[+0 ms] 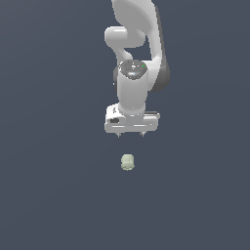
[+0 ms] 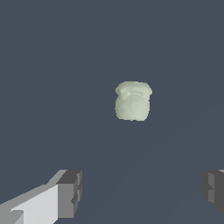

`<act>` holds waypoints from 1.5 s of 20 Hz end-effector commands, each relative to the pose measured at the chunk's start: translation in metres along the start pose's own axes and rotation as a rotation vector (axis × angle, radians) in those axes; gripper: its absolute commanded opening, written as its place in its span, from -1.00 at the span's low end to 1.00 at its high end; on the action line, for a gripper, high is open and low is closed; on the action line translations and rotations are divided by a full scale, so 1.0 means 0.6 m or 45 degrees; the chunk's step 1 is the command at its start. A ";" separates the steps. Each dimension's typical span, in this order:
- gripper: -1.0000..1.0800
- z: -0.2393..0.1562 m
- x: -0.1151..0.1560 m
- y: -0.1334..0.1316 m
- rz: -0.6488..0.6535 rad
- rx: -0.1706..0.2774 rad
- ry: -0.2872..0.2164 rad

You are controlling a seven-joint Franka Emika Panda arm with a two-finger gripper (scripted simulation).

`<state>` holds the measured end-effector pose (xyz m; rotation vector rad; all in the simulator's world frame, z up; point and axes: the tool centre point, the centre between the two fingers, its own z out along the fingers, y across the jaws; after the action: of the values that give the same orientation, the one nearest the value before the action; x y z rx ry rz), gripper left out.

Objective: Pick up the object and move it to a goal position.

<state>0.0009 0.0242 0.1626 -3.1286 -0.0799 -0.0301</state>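
A plain dark slate surface is filling both views; the gripper (image 1: 130,135) is hanging wide open, gripping nothing; the object (image 1: 127,162) is lying apart from it, seemingly just ahead of its fingers (image 2: 69,194).

Arm and fingers running off frame

The arm (image 1: 134,29) is leaving the exterior view's top edge; both of the fingers (image 2: 214,188) are being clipped in the wrist view.

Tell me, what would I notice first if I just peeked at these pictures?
Probably the big white robot arm hanging down in the upper middle of the exterior view, against a plain dark floor. Next, the little pale green lumpy blob sitting alone on the floor just below its pincer. The pincer is open, its fingers spread wide, and it isn't touching the blob.
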 end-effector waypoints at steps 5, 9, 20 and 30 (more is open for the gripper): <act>0.92 -0.001 0.001 -0.016 -0.020 0.012 0.004; 0.92 -0.004 0.003 -0.045 -0.055 0.033 0.010; 0.92 0.007 0.015 -0.039 -0.040 0.030 0.007; 0.92 0.066 0.070 -0.005 0.038 0.009 -0.010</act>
<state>0.0373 0.0338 0.1309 -3.1186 -0.0515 -0.0216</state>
